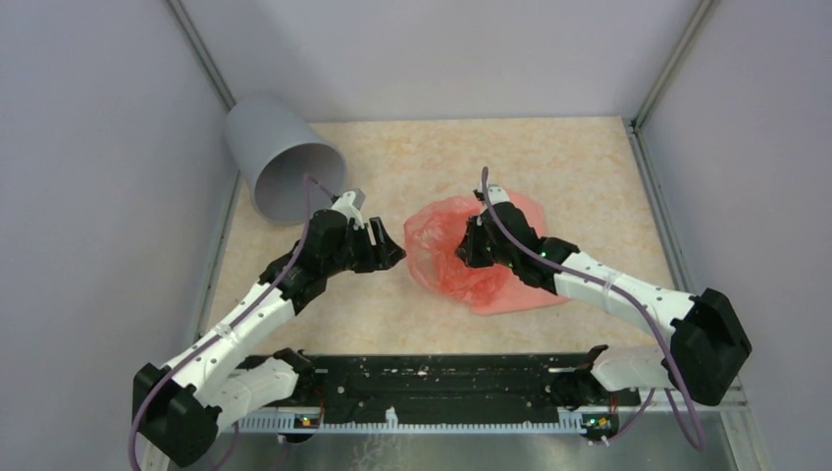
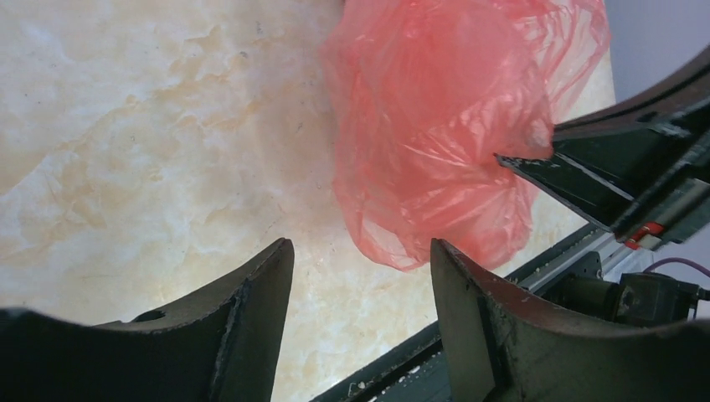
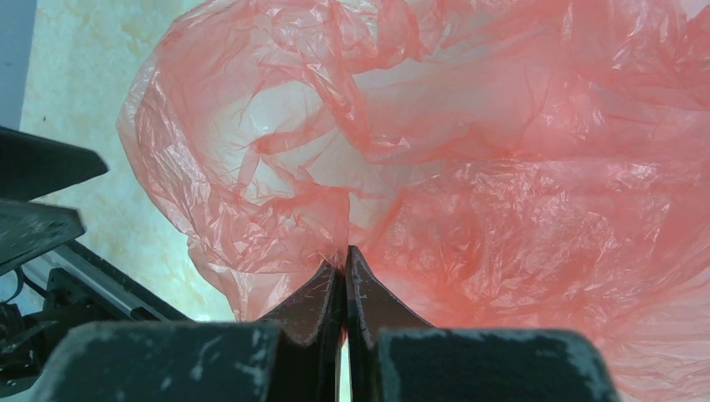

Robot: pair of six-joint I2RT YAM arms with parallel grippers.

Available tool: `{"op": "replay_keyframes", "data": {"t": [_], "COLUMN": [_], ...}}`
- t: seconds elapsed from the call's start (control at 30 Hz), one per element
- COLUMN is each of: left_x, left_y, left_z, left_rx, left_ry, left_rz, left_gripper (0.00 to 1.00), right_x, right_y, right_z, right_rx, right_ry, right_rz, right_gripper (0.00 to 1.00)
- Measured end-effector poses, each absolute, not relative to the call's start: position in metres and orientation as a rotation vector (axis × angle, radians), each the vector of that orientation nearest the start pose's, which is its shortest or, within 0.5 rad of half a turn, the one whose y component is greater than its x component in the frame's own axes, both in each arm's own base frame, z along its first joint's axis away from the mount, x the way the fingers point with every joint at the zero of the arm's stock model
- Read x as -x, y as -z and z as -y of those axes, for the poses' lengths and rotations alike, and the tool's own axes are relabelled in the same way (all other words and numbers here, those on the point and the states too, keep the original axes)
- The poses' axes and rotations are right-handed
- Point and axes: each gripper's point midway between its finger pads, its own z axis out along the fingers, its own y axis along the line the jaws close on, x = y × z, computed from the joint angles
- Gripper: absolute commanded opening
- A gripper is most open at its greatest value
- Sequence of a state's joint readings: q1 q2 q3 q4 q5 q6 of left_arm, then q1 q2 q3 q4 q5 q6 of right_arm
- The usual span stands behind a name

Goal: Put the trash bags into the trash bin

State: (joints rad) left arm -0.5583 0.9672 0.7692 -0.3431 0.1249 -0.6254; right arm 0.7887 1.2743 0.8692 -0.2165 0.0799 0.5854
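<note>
At the middle of the table point(image 1: 392, 314), a little to the right, the trash bags point(image 1: 491, 280) lie as one crumpled heap of thin orange-red film; how many there are cannot be told. The right gripper point(image 3: 345, 261) has its jaws pressed together, with a fold of the film pinched between the tips – the wrist view shows the plastic gathering into creases at that spot. The left gripper point(image 2: 362, 280) stands with its jaws well apart and nothing between them, over bare table just beside the heap's left edge, not touching it. In its wrist view the right gripper's closed tips point(image 2: 523, 159) press into the film. The grey trash bin point(image 1: 280, 157) sits at the far left corner, well apart from the bags – tilted, its open mouth turned toward the middle of the table.
</note>
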Motion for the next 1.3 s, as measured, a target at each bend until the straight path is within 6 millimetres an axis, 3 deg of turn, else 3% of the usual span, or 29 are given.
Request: {"op": "replay_keyframes", "data": {"t": [0.2,0.43,0.67,0.97,1.13,1.3], "left_x": [-0.25,-0.254,-0.257,-0.262,-0.261,-0.261], "left_y": [-0.167,-0.165,-0.145,-0.143,-0.139,-0.144], "left_z": [0.205,0.225,0.235,0.251,0.256,0.26], "left_rx": [0.04,0.024,0.062,0.063,0.075,0.082], "left_ry": [0.924,1.076,1.148,1.267,1.328,1.371], "left_rz": [-2.205,-2.149,-2.18,-2.155,-2.144,-2.12], "left_gripper": [0.65,0.62,0.58,0.53,0.42,0.16], "right_x": [-0.256,-0.257,-0.254,-0.255,-0.254,-0.256], "right_y": [-0.159,-0.161,-0.159,-0.16,-0.161,-0.154], "right_z": [-0.269,-0.268,-0.263,-0.26,-0.261,-0.265], "right_rx": [0.175,0.159,0.153,0.134,0.139,0.147], "right_ry": [-0.685,-0.689,-0.685,-0.689,-0.701,-0.705], "right_rz": [-2.247,-2.243,-2.25,-2.244,-2.243,-2.258], "right_gripper": [0.0,0.0,0.0,0.0,0.0,0.0]}}
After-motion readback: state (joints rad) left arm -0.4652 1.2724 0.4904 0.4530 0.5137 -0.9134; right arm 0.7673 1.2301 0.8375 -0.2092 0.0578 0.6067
